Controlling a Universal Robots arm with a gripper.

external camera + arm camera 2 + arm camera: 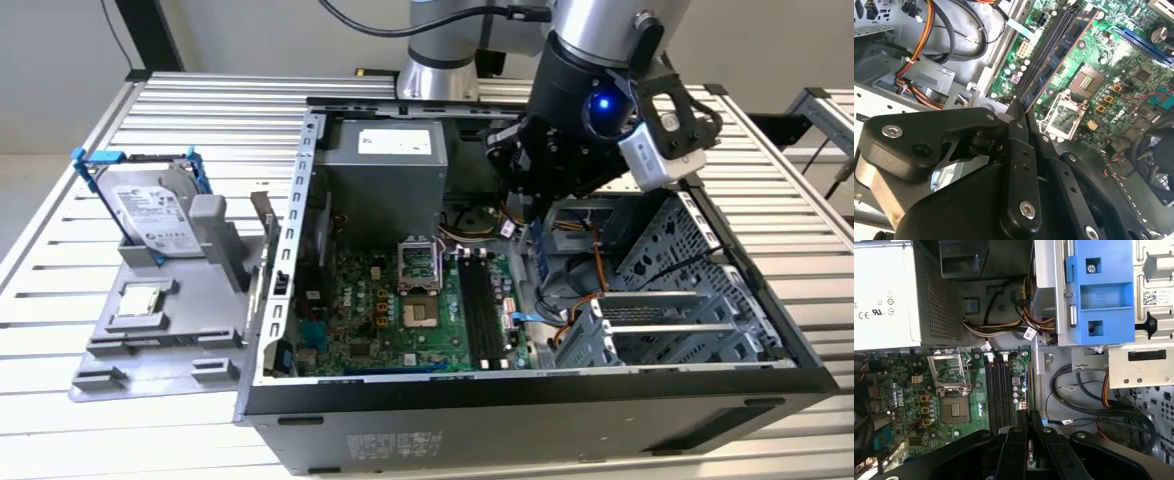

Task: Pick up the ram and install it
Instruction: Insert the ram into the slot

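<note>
My gripper (pixel 523 205) hangs inside the open computer case (pixel 534 385), above the motherboard (pixel 387 310). In both wrist views its fingers (pixel 1018 111) (pixel 1027 422) are shut on the ram (pixel 1061 52), a thin dark blue stick with black chips and a reddish edge. The stick is held by one end and reaches out from the fingertips. In the first wrist view the ram (pixel 1027 390) shows edge-on, just beside the black memory slots (pixel 1000 395) and above them. The slots (pixel 481 305) run along the board next to the processor socket (pixel 416 290).
A silver hard drive in a blue bracket (pixel 150 210) stands on a grey holder at the exterior view's left. The power supply (pixel 387 150) fills the case's back left corner. Orange and black cables (pixel 929 50) and a metal drive cage (pixel 667 320) lie beside the slots.
</note>
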